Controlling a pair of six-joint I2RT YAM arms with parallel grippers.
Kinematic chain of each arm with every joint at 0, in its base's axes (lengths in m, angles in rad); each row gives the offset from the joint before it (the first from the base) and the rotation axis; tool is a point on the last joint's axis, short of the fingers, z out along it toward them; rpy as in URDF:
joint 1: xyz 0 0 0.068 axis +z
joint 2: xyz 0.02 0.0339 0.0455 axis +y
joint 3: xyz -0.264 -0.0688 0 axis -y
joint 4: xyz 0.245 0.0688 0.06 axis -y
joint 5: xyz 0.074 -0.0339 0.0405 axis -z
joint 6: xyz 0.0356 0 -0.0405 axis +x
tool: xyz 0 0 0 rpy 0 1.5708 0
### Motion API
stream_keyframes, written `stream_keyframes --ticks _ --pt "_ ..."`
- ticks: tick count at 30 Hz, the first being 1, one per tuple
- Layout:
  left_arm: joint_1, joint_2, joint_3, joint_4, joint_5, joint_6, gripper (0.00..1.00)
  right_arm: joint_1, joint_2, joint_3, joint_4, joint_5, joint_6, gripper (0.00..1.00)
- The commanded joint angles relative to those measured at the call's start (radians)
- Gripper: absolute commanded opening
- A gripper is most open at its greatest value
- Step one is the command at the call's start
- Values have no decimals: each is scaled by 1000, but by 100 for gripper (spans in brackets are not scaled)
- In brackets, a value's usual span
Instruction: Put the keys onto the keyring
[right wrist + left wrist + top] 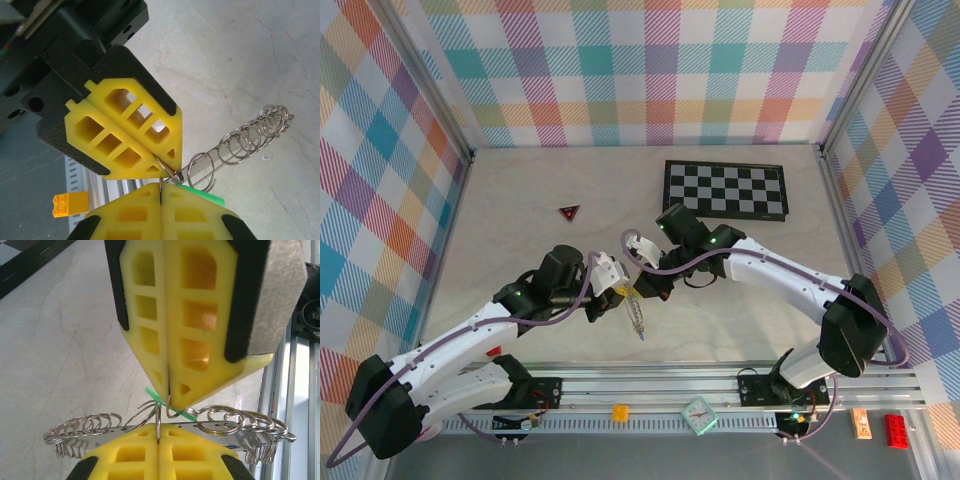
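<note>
The keyring [105, 430] is a grey metal band strung with several silvery split rings, and it hangs above the table between the two arms [638, 318]. My left gripper [159, 440] is shut on one of its rings, which stands upright in the seam of the yellow pads. My right gripper [161, 186] is shut on a small wire ring that carries the mint-green key [202, 192]. The two shut tips almost touch: the right gripper [169, 390] comes down onto the band, with the green key [152, 394] slanting under it. The left gripper [170, 162] appears at upper left, beside the band's rings [245, 142].
A checkerboard [725, 189] lies at the back right, and a dark red triangle [569, 211] at the back left. The aluminium rail [720, 385] runs along the near edge, with an orange brick [620, 411], a mint clock-like piece [699, 415] and a red brick [897, 430] below it.
</note>
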Motion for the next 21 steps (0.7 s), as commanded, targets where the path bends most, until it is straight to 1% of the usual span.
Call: stream_keyframes --ticks 1,7,9,12,21 --pt "-5 -10 -8 50 30 5 0 6 11 22 18 10 14 0" --pt "-5 -15 -10 50 29 9 0 5 28 28 3 86 52 0" --pt "-5 -14 -9 44 21 17 0 5 27 27 12 83 62 0" --pt "-5 -14 -8 37 16 28 0 0 34 31 8 87 118 0" --pt "-15 -23 -17 33 18 64 0 -24 51 19 18 81 187 0"
